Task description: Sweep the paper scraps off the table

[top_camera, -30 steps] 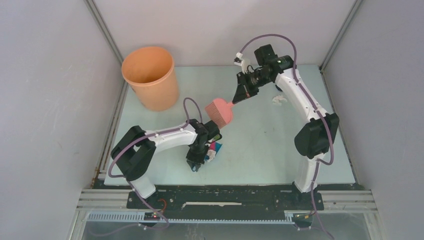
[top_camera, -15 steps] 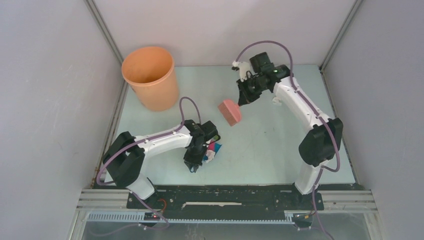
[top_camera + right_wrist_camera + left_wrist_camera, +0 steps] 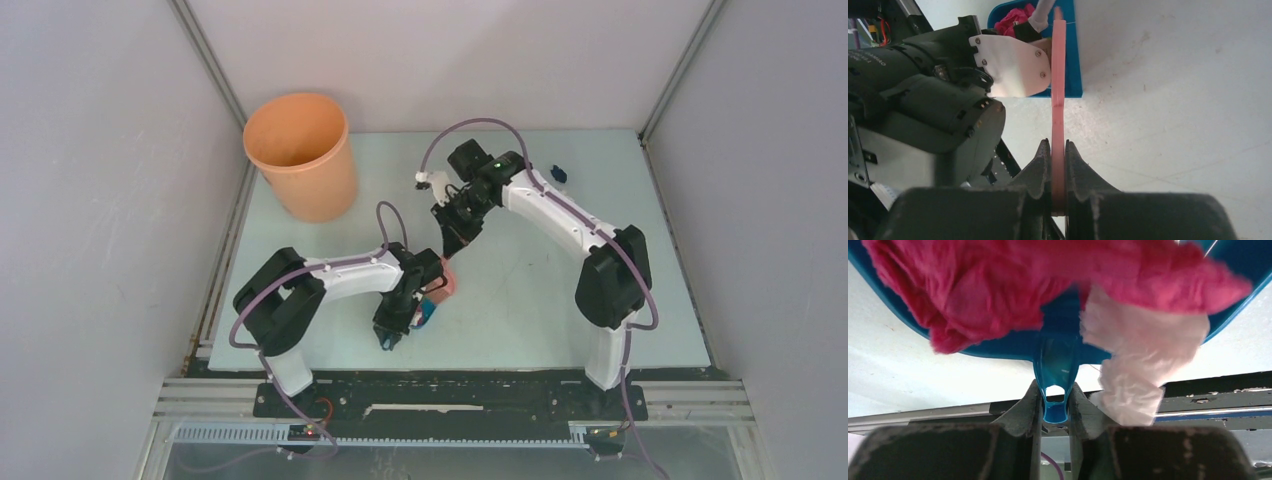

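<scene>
Left jaws pinch narrow on the blue dustpan's (image 3: 1055, 365) handle. Right jaws clamp the flat handle of the pink brush (image 3: 1058, 100), whose head sits at the pan's mouth. Magenta and white paper scraps (image 3: 998, 285) lie heaped on the pan, near the counter's (image 3: 540, 290) front edge. One dark blue scrap (image 3: 558, 174) lies by the far right wall. White lettering on my left arm's housing (image 3: 878, 55) is too blurred to read. Bare counter stretches rightward from the pan.
</scene>
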Motion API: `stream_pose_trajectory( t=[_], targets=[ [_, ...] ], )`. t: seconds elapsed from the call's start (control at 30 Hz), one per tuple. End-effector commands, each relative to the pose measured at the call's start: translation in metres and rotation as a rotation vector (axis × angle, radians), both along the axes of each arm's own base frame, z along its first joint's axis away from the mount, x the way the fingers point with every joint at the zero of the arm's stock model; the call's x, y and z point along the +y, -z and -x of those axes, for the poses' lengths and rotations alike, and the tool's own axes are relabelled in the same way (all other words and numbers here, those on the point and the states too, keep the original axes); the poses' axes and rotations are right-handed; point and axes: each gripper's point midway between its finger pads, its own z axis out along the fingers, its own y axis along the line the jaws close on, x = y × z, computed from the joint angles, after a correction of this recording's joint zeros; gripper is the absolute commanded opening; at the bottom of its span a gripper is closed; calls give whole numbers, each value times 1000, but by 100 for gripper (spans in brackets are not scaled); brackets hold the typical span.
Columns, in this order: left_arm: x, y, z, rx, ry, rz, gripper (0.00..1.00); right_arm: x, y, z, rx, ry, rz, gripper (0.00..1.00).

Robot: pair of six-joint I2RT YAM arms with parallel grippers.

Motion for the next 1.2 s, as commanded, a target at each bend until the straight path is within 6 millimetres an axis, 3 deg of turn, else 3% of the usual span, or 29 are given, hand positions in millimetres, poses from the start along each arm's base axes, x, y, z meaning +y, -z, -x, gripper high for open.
stream_pose_trajectory(
  t=[0.0,0.1,0.23,0.5,0.63,0.83,1.17],
  targets=[
    [-19,-5,-19,-61,22,51,0,-16,-59,14,22,23,-133,0],
    [-23,-5,-23,-87,24,72,0,-41,-69,-2,-44,97,-108,0],
    [-31,-9,-36,-169,15,116,0,-77,-67,-24,-137,199,-42,0],
    [-42,-31,-66,-309,9,145,0,-146,-74,-34,-181,413,-102,0],
    [-47,-41,-73,-326,20,152,0,-179,-60,-36,-184,514,-128,0],
    [-51,-64,-83,-362,18,160,0,-198,-14,-36,-174,569,-130,0],
    [-40,-108,-105,-391,-49,194,0,-196,6,-23,-107,535,-153,0]
  ],
)
